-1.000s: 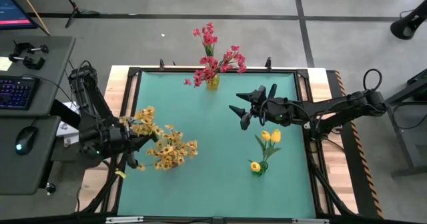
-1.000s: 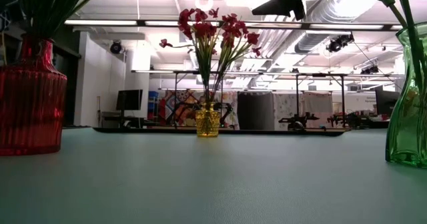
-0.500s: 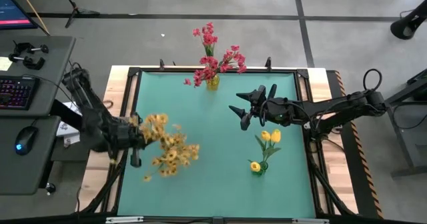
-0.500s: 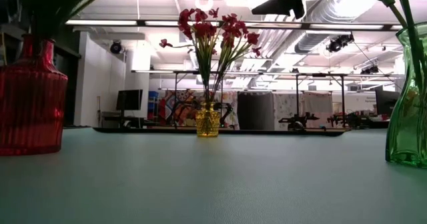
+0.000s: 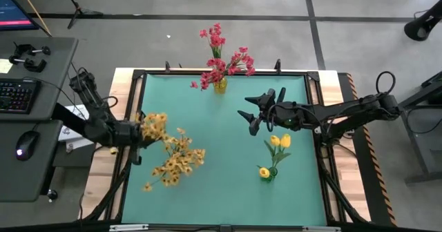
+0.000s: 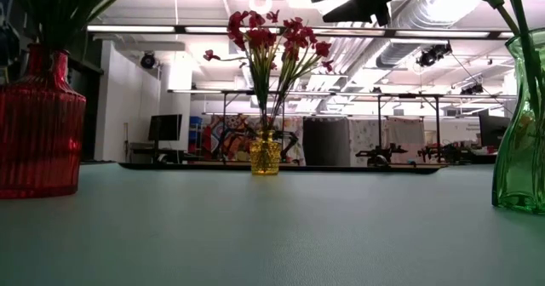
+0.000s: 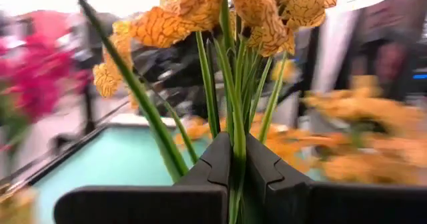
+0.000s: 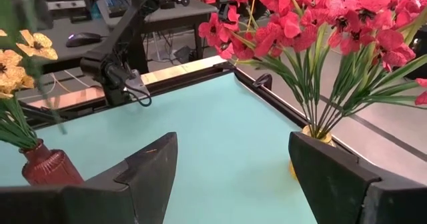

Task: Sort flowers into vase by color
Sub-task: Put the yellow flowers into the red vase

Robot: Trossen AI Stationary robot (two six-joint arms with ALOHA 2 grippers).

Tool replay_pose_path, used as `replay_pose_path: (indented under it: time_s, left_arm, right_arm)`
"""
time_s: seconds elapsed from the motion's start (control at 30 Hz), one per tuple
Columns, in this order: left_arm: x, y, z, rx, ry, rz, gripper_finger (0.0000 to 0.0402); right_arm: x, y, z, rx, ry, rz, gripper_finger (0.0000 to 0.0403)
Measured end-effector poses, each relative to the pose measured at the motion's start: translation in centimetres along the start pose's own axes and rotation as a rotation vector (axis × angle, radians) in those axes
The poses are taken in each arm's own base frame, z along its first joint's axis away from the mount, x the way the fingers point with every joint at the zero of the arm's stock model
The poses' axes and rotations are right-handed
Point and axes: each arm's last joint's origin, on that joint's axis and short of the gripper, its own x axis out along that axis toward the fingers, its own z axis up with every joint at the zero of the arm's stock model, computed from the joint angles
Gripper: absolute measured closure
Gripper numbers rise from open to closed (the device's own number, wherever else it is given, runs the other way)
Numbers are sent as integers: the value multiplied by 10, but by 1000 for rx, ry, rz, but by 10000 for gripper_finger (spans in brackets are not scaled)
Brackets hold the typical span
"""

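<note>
Two dark jointed arms, black cabling

One camera hangs above me, looking straight down on the whole worktop (image 5: 228, 121). Another sits at worktop height, facing level into the room. My wrist cameras look close past my own fingers. The yellow vase of red flowers (image 6: 265, 154) appears overhead, low, and from my right wrist.

Red-pink flowers (image 5: 222, 59) in yellow vase (image 6: 265, 154); red ribbed vase (image 6: 38, 128); teal table (image 5: 228, 184).
</note>
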Motion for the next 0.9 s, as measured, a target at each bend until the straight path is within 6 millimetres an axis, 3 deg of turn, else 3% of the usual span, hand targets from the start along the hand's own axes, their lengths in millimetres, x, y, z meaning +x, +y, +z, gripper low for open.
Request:
replay_pose_path:
  time_s: [0.17,0.4,0.6,0.77,0.9]
  left_arm:
    - [-7,-4,-7,62,-85,-225,401]
    - [-14,-4,-17,80,-102,-344,401]
    - [-17,-6,-26,94,-84,-376,401]
    - [-20,-1,-20,90,-94,-311,401]
    - [-22,0,-12,84,-131,-361,401]
  right_arm:
    - [0,0,0,26,0,1,128]
    - [0,0,0,54,-2,-10,128]
    - [0,-1,0,75,-9,-36,128]
    - [0,-1,0,86,-13,-50,128]
    - [0,-1,0,89,-13,-50,128]
